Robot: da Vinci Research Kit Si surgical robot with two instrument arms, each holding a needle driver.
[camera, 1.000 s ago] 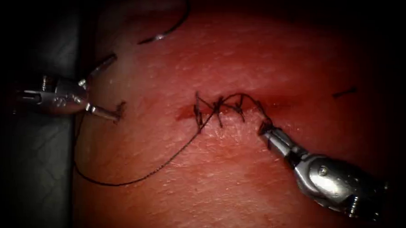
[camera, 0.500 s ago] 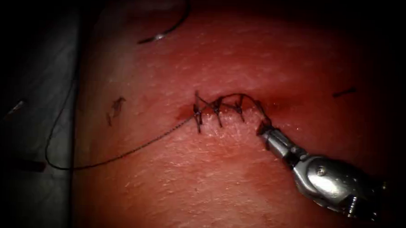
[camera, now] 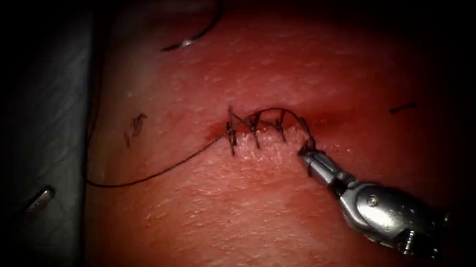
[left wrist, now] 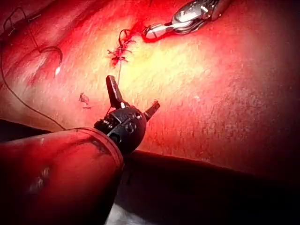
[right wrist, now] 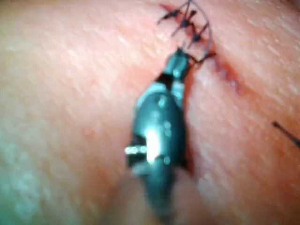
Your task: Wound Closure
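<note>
The cut [camera: 270,127] in the tissue is crossed by several dark stitches. My right tool [camera: 307,151] lies on the tissue right of the cut, its jaws shut on the thread at the right end of the stitch line; it also shows as [right wrist: 180,54]. From the left end of the stitches the thread [camera: 156,173] trails down-left to the tissue's left edge. The curved needle [camera: 199,35] lies free on the tissue at the upper left, not in it. My left tool [left wrist: 133,91] hovers off the tissue's left edge, jaws spread open and holding nothing.
A cut end of thread [camera: 403,107] lies on the tissue far right of the cut. A small dark mark [camera: 136,125] sits left of the cut. Dark bench surface [camera: 44,141] borders the tissue's left edge. Red fluid wets the cut's right end.
The left tool left its spot at the tissue's left edge and moved off left and down. The trailing thread swung upward and drew straighter. The right tool crept slightly up-left, still gripping thread.
</note>
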